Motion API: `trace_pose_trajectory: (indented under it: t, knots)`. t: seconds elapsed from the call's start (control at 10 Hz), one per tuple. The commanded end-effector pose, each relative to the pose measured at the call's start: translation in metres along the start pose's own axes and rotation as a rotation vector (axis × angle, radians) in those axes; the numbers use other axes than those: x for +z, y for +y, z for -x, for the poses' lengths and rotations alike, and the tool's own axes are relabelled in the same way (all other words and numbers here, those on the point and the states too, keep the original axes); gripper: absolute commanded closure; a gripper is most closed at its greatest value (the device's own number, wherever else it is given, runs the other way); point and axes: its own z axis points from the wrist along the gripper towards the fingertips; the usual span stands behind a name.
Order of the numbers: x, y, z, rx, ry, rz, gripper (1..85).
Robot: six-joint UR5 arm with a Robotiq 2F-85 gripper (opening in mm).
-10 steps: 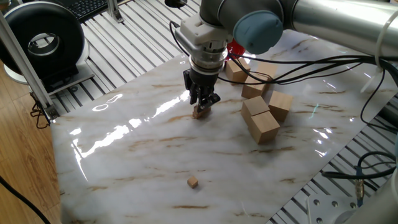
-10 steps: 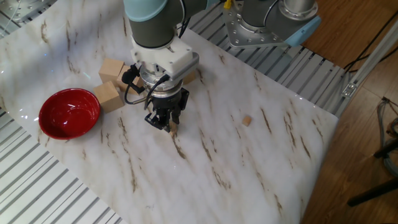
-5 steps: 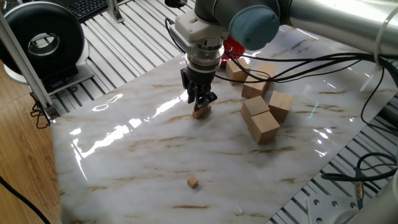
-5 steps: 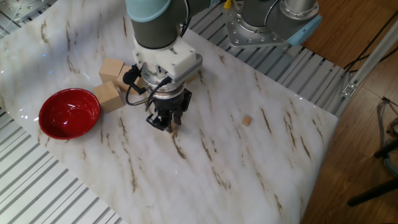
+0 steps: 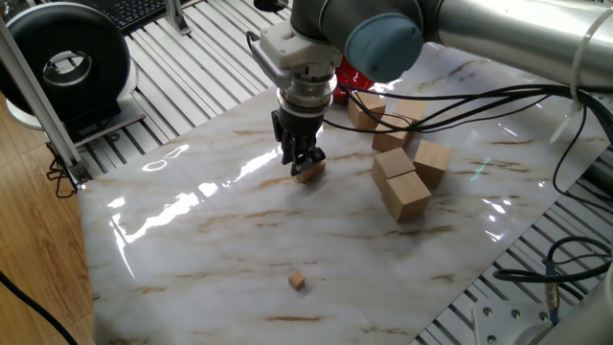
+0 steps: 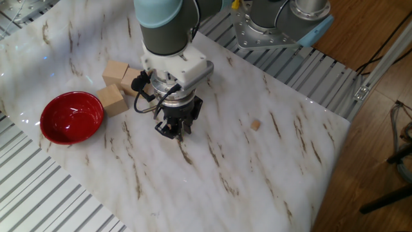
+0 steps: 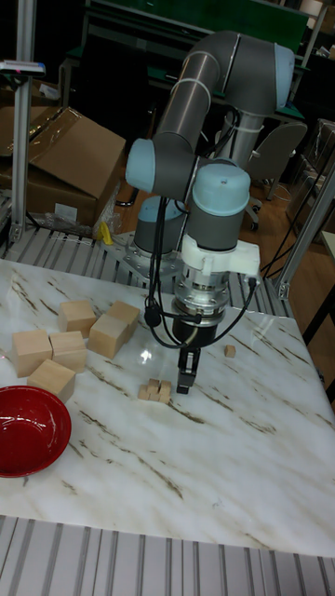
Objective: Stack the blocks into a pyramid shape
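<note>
The arm reaches over from the far side, its grey links folding at blue-capped joints, and the wrist points straight down. The gripper (image 5: 299, 160) (image 6: 172, 127) (image 7: 187, 377) hangs vertical, black fingers (image 7: 185, 372) aimed at the table (image 7: 233, 447) and drawn close together, tips just above the surface. From the tall view the fingers look nearly closed with nothing between them. Black cables loop from the wrist flange along the side.

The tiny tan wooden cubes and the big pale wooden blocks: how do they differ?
The tiny tan wooden cubes are far smaller than the big pale wooden blocks. Some tiny cubes sit bunched beside the gripper, one lies alone; the big blocks cluster near the red bowl. Both are plain light wood.
</note>
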Motion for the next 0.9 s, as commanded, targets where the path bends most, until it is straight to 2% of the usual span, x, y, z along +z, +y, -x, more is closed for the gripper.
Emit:
trace_pose_trajectory:
  t: [0.0, 0.8]
  knots:
    - [0.004, 0.001, 0.009, 0.018, -0.02, -0.003, 53.3]
    - [0.01, 0.004, -0.002, 0.011, -0.02, -0.003, 54.0]
